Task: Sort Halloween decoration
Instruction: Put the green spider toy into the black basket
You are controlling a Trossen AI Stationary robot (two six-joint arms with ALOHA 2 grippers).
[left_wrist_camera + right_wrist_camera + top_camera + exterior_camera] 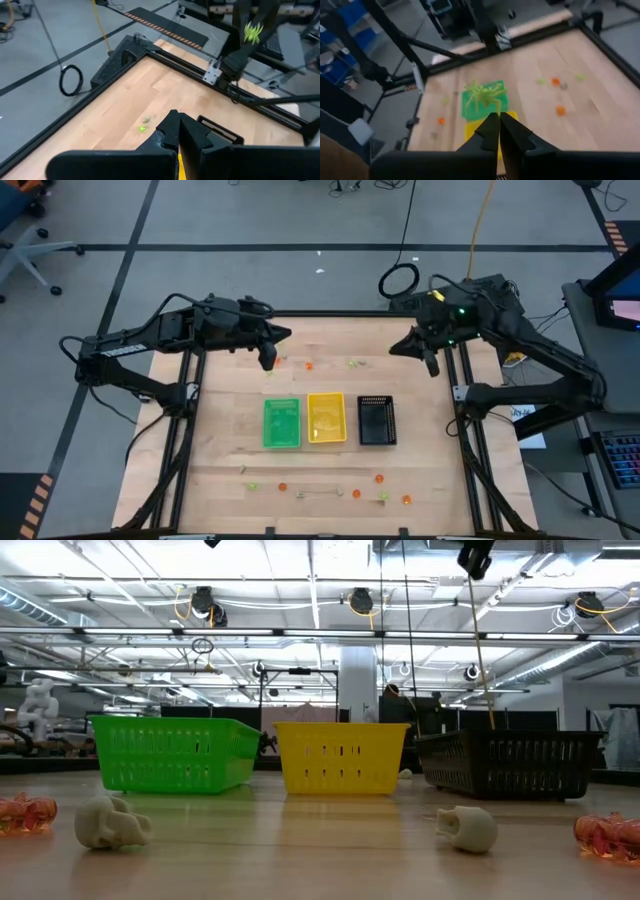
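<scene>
High view | no legible writing | right end effector (495, 116) pinching yellow-green spider (484, 94)

Two matte-black jointed arms (150, 345) (white lettering on the left one), green indicator light on the right.

three trays (325, 420) mid-table, trinkets (330, 493) scattered around

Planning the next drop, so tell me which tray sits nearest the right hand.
The black tray, rightmost of the three; the yellow tray and green tray lie farther left.
</scene>
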